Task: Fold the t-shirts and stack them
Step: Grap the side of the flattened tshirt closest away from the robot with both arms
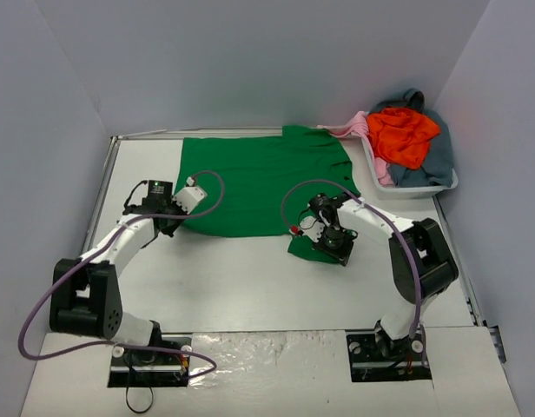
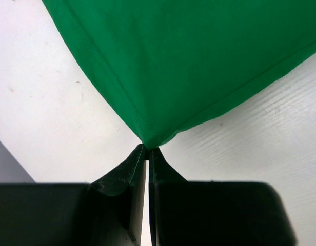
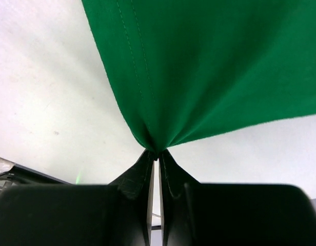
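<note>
Left wrist view: the left tool [image 2: 147, 148] has its two black fingers pressed together on a corner of the green t-shirt [image 2: 199, 61], and the cloth spreads away from this pinch like a fan. In the right wrist view the right tool [image 3: 157, 152] also has its fingers closed, pinching another edge of the same shirt, which gathers into small folds at the tips.

From the top external view, the left tool holds the near left corner of the shirt. The right tool holds the near right part, where a small green flap lies under it on the surface [image 1: 250, 278]. Between and beyond the two tools the shirt lies spread flat, in the far middle of the surface.

At the far right corner stands a white tub [image 1: 448, 185]. In it are an orange-red shirt [image 1: 405, 135] on top, a grey-blue shirt [image 1: 437, 156] under and behind it, and a pale pink shirt [image 1: 359, 124] hanging over the left rim, close to the green shirt.

The surface is white and smooth, with a faint grain in the wrist views. Plain grey walls [image 1: 250, 61] close it on three sides. The green cloth is soft and matte, with stitched hems along its edges. Purple cables [image 1: 42, 304] run along both arms.
</note>
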Controlling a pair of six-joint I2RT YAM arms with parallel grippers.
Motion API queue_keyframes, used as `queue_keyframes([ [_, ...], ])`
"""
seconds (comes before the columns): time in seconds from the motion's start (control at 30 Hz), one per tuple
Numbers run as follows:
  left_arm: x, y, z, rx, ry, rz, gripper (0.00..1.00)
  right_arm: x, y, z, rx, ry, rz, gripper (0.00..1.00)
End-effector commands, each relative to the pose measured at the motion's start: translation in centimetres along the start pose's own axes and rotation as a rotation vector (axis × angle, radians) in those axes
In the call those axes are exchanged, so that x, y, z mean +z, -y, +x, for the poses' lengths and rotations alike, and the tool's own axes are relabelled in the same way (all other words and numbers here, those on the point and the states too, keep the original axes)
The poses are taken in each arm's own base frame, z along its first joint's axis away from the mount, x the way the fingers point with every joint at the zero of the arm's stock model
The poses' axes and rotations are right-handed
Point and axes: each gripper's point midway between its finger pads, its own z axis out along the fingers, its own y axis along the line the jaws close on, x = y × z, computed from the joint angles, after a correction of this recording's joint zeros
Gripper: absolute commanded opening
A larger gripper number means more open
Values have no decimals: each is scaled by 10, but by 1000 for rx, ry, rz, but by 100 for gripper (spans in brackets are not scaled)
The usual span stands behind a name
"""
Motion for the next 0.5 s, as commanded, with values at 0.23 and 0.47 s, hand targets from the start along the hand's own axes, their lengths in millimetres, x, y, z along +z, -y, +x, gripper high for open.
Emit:
queue_keyframes([
  [0.23, -51, 16, 16, 72, 34, 8, 2, -30, -18, 30, 18, -40, -9, 0],
  [0.47, -64, 29, 34, 113, 6, 38, 2, -48, -24, 40, 14, -34, -14, 0],
])
